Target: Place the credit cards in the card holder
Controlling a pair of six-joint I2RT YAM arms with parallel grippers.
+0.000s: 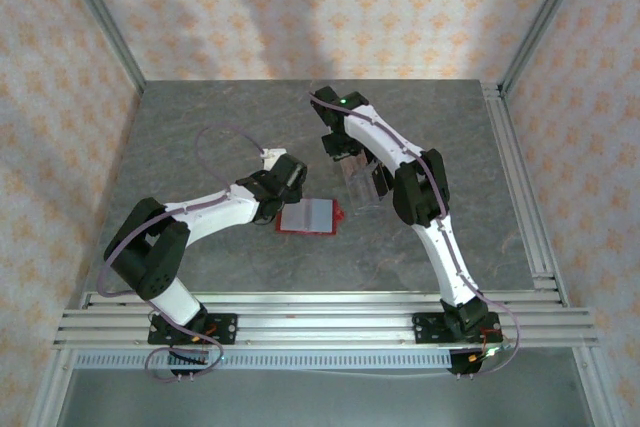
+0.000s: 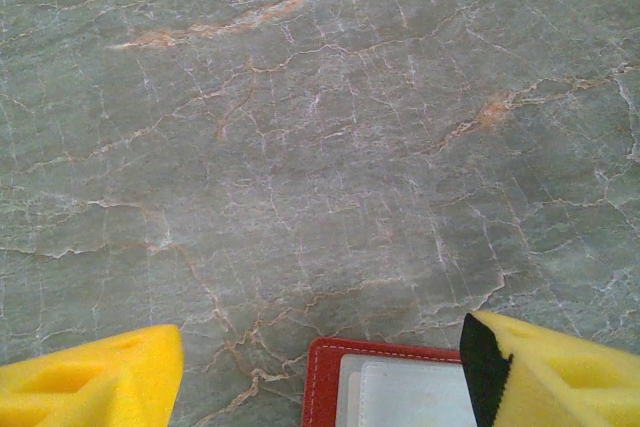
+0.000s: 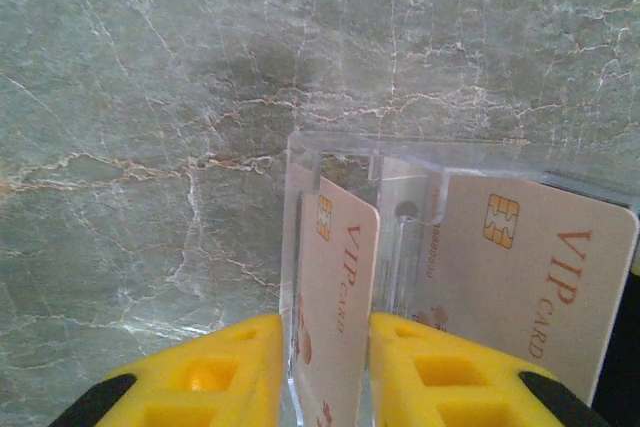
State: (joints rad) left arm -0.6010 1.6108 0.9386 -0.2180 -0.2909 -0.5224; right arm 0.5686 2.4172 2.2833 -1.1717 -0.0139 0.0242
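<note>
2 cards (image 3: 530, 267) stood in a clear stand (image 3: 400, 147) as the right claw (image 3: 325, 347) closed in on 1; the left claw (image 2: 322, 347) hung open by the wallet (image 1: 308, 215) on the surface (image 1: 200, 137). Pickup seemed under way; next likely a straight lift clear.

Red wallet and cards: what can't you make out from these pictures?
Wallet, left wrist view: the bottom edge cuts it off and a yellow finger covers one corner.
Card, right wrist view: the right gripper flanks it; whether it is pinched is unclear.
Clear stand, top view: too small and see-through to count what it holds.
</note>
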